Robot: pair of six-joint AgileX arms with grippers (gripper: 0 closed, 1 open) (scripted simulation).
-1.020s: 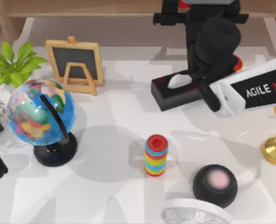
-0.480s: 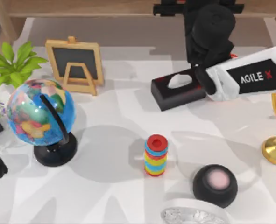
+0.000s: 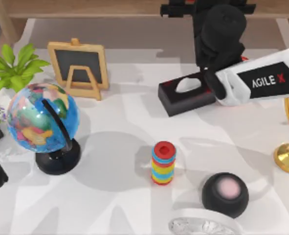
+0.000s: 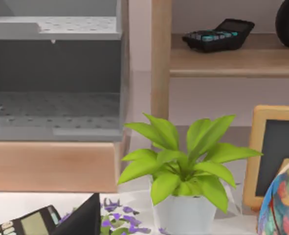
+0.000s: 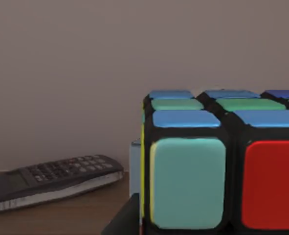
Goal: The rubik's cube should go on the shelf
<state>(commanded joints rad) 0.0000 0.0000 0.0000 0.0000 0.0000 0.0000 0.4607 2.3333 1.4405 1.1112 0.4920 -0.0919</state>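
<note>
Step in hand: placing; the right arm is reaching to the far edge of the bench, over the shelf (image 3: 110, 9), with the cube carried in at shelf level.
Right claw (image 3: 208, 7): sitting at the far side, right of centre, above the shelf plank in the top view. The fingers themselves are hidden by the wrist, so I cannot tell their spread directly.
Rubik's cube (image 5: 222, 161): filling the near field of the right wrist view, blue and green stickers on top, pale green and red on the facing side. It is sitting right against the camera, so I am judging it as in the claw's keeping, but whether it is clamped or already let go I cannot tell.
Cube vs shelf: the brown shelf board (image 5: 51, 215) is lying below and beside the cube; the cube's underside is cut off, so contact with the board is not confirmed.
Neighbours on shelf: a black calculator (image 5: 54, 180) is lying on the board beside the cube, apart from it.
Left arm: idling at the near left of the bench; its wrist camera is looking past a potted plant (image 4: 183, 166) toward the shelf upright.
Next move calls for: lowering until the cube is bearing flat on the board, clear of the calculator, then spreading the fingers and backing straight out without dragging the cube.
Risk: releasing too high, letting the cube tumble off the plank edge.
</note>
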